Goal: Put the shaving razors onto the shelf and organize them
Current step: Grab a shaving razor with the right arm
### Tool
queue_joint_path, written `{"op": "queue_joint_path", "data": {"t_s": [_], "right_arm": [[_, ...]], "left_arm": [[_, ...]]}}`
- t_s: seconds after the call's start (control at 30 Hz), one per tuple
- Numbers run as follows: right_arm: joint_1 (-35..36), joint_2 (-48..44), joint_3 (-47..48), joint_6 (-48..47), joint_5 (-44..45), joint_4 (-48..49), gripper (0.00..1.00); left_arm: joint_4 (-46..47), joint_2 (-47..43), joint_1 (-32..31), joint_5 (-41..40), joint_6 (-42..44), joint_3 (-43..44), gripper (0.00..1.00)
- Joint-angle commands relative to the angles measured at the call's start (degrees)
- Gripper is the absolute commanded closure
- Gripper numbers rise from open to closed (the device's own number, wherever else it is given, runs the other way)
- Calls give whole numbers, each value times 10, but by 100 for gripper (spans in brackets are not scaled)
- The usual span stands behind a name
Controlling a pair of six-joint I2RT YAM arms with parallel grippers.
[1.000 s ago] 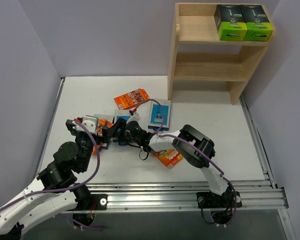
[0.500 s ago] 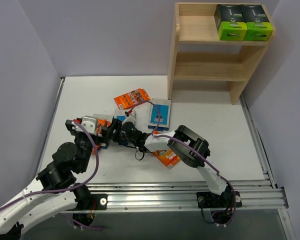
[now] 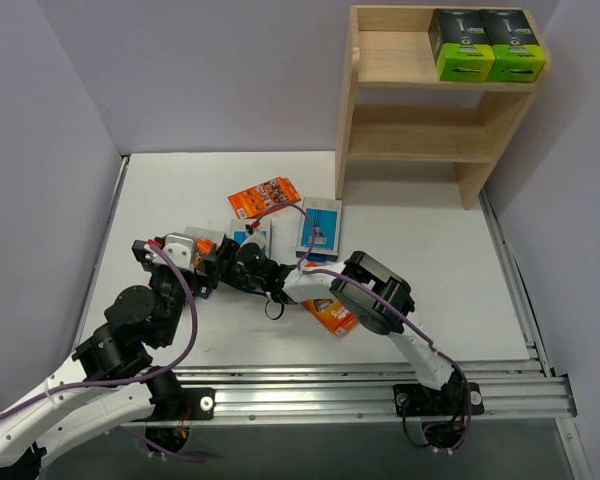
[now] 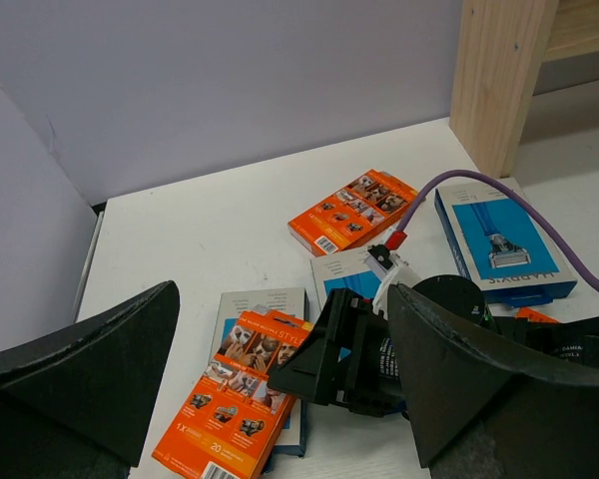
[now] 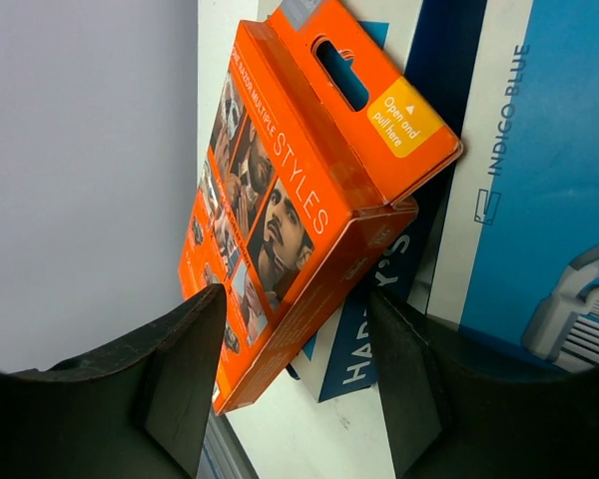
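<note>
Two black razor boxes with lime-green ends point(image 3: 486, 44) stand on the top tier of the wooden shelf point(image 3: 420, 140). An orange razor pack point(image 4: 238, 397) lies tilted across a light-blue card point(image 4: 263, 303) at the table's left. My right gripper point(image 5: 295, 299) is open and straddles that orange pack point(image 5: 299, 215); its right finger stands apart from the pack. My left gripper point(image 4: 285, 319) hangs wide open just behind, holding nothing, with the right gripper point(image 4: 324, 351) well below its fingers. Other packs lie loose: an orange one point(image 3: 263, 197), light-blue cards point(image 3: 319, 225) point(image 3: 250, 236), and an orange one point(image 3: 332, 315) under the right arm.
The shelf's lower tier point(image 3: 412, 132) holds nothing. A purple cable point(image 4: 479, 190) from the right arm crosses above the light-blue card point(image 4: 504, 244). Grey walls close in the table on the left and at the back. A metal rail point(image 3: 380, 385) runs along the near edge.
My right gripper has slid left across the table until its fingers came round the tilted orange pack. The jaws have narrowed slightly. The left arm has stayed put.
</note>
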Motion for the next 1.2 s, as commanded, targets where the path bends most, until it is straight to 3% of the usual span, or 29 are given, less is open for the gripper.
{"op": "queue_joint_path", "data": {"t_s": [0.0,0.43,0.77,0.93,1.03,1.17], "right_arm": [[0,14,18,-3,27,-59,46],[-18,29,28,8,27,-41,55],[-27,5,5,-3,27,29,85],[-27,-37,-11,-26,26,50,90],[-31,-75,-43,-37,27,75,100],[-38,-116,-91,-47,16,116,100]], "left_arm": [[18,-6,-5,-2,4,4,6],[17,7,-10,1,6,1,6],[19,15,-11,1,8,-1,6],[22,19,-11,1,9,-2,6],[23,21,-11,-1,11,-2,6],[20,22,-11,-7,11,0,6]]}}
